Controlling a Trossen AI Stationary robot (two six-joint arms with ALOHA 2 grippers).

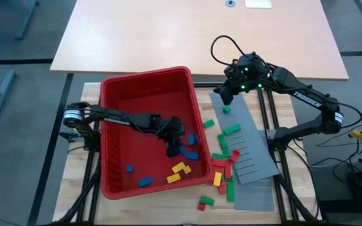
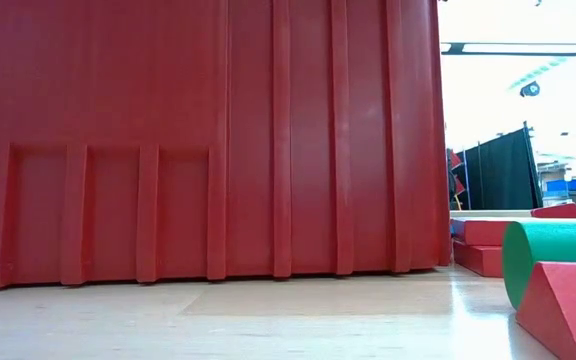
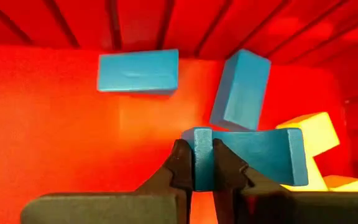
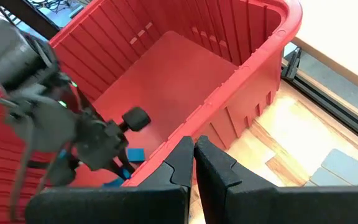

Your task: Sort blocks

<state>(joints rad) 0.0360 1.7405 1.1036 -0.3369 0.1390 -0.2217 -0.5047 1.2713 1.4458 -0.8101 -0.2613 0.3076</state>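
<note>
Left gripper (image 3: 202, 177) deep in red bin (image 1: 115, 85), jaws clamped on a blue block (image 3: 247, 152) near the far-right wall, crowded by blue and yellow blocks (image 1: 180, 171). Right gripper (image 4: 193, 163), jaws closed and empty, over grey panel (image 1: 256, 157); open bin floor behind.

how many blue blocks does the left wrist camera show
4 blue blocks. One is clamped in the left gripper, beside yellow blocks; one lies flat near the red bin's wall; one is tilted beside it; one is right next to the clamped one. More may lie outside this view.
</note>
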